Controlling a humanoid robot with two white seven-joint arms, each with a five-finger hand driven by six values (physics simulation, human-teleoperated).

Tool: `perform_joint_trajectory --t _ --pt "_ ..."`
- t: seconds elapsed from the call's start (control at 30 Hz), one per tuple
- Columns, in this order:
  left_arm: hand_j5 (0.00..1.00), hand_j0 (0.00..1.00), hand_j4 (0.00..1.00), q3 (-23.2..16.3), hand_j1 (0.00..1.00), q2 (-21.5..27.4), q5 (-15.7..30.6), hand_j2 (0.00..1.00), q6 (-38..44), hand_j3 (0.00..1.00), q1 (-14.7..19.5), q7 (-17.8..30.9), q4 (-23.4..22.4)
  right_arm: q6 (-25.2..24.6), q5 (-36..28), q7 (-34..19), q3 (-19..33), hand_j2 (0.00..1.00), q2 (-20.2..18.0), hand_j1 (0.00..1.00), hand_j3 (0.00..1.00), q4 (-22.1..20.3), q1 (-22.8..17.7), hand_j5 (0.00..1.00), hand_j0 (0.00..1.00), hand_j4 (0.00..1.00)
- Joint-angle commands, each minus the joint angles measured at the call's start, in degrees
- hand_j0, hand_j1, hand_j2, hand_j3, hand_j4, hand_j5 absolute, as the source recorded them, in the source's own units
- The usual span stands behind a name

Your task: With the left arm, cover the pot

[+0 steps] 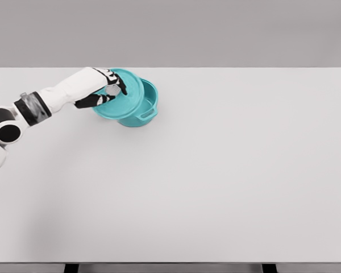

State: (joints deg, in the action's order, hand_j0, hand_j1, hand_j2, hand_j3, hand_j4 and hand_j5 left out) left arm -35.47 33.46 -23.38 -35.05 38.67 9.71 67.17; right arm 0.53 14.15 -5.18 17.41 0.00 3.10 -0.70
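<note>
One teal pot [143, 111] near table's [227, 170] far edge, toward far-left corner. Teal lid [128, 91] tilted, partly over pot, shifted left, pot's right rim exposed. Left hand [107, 90] on lid, dark fingers [96, 100] clenched around silver knob [112, 90]. White left arm [57, 95] enters from left edge.

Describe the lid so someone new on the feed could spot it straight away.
Start at the white table and look to its far left part, where the white left arm reaches in. There stands a teal pot. The lid is the flat teal disc tilted over the pot's left side, with the left robot hand at its silver knob; the pot is deeper, with a side handle.
</note>
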Motion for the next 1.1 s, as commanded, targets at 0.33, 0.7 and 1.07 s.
perform_joint_trajectory --t 0.33,0.7,1.07 --pt "0.51 0.51 0.51 -1.3 0.51 -1.7 -1.4 0.51 0.1 0.51 1.9 0.1 -0.7 0.0 0.0 0.0 0.0 1.00 0.0 1.00 1.00 0.0 0.0 1.00 1.00 1.00" --pt "0.51 0.51 0.51 -1.4 0.51 -5.8 -4.8 0.51 0.1 0.51 4.7 0.2 -6.2 0.0 0.0 0.0 0.0 1.00 0.0 1.00 1.00 0.0 0.0 1.00 1.00 1.00" --pt "0.52 0.52 0.52 -1.4 0.52 -9.2 -6.6 0.52 0.1 0.52 5.5 0.2 -10.6 0.0 0.0 0.0 0.0 1.00 0.0 1.00 1.00 0.1 0.0 1.00 1.00 1.00"
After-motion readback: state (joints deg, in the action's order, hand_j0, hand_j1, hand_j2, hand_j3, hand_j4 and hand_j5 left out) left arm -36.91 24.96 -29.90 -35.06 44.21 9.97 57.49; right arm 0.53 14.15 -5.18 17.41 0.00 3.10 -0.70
